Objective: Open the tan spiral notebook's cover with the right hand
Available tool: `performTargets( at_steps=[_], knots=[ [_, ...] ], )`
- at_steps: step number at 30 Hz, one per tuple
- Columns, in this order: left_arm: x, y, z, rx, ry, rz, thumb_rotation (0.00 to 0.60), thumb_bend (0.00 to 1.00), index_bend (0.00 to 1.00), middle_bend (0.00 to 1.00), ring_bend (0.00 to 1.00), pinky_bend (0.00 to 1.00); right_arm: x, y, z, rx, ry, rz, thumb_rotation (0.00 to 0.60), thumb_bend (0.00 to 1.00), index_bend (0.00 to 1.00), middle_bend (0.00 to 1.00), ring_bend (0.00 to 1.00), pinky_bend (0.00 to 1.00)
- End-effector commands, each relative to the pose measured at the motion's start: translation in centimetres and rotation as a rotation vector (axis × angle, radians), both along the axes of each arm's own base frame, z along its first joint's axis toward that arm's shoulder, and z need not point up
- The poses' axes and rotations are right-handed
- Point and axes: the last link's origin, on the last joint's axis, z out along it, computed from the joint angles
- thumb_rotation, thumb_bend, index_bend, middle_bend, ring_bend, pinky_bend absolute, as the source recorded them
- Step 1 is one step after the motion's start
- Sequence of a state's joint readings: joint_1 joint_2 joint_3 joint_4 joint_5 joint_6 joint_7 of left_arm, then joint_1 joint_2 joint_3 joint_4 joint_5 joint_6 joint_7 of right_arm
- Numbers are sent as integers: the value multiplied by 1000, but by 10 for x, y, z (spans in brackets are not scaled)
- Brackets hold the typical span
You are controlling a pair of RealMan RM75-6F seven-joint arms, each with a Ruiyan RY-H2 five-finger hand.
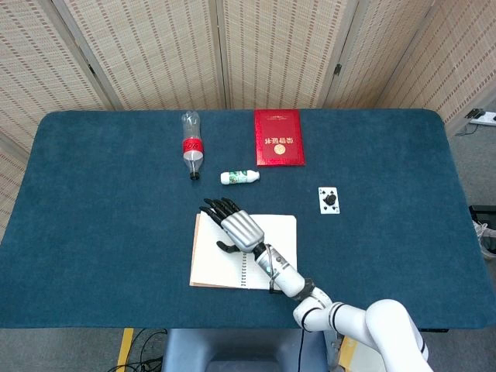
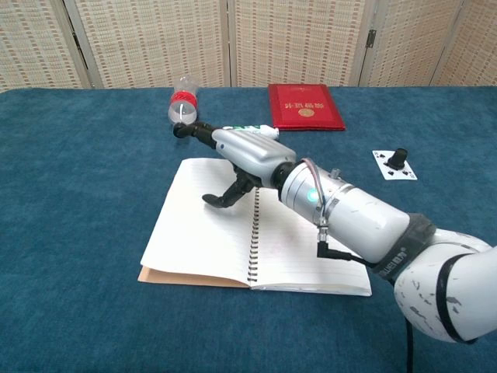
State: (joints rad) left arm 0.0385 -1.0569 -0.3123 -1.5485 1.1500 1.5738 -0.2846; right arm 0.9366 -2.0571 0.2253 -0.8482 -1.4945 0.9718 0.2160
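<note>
Lying open near the front edge of the table (image 1: 93,232), the notebook (image 1: 213,260) shows two white lined pages with the spiral down the middle. Its tan cover peeks out flat under the left page. The right arm (image 2: 365,225) reaches in from the near right corner and crosses over the right page. The right hand (image 1: 236,227) is above the left page, palm down. Its fingers (image 1: 217,206) are stretched out straight, a little apart, and point to the far left. The thumb hangs down toward the paper, but it is hard to tell if it touches. The hand holds nothing. The left hand does not show in either view.

A dark blue cloth covers the whole table. Past the notebook, to the right, a playing card (image 1: 328,200) lies flat with a small black thing on top of it. Just beyond the fingers lies a small white tube (image 1: 239,177) with a green label. Farther back, a clear bottle (image 1: 191,145) with a red label lies on its side, cap toward the front. Next to it, on the right, a red book (image 1: 278,137) lies flat near the far edge. Behind the table stand woven screens (image 1: 271,50) in pale tan. Some gray floor shows on the right.
</note>
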Motion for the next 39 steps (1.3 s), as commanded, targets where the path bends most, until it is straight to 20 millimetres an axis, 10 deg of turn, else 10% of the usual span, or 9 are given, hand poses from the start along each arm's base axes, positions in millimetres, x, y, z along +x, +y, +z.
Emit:
performTargets(
  at_steps=[1, 18, 30, 39],
  knots=[
    [5, 2, -10, -61, 46, -9, 600, 296, 174, 103, 89, 151, -10, 0, 32, -64, -21, 7, 600, 364, 0, 0, 0, 0],
    [34, 4, -53, -263, 179, -92, 600, 296, 167, 103, 89, 151, -163, 89, 224, -383, 223, -252, 600, 359, 0, 0, 0, 0],
    [49, 0, -75, -330, 249, -159, 600, 296, 168, 103, 89, 151, -246, 162, 275, -473, 310, -505, 600, 364, 0, 0, 0, 0],
    [50, 2, -81, -355, 267, -165, 600, 296, 168, 103, 89, 151, -245, 177, 288, -520, 306, -502, 600, 379, 0, 0, 0, 0]
  ],
)
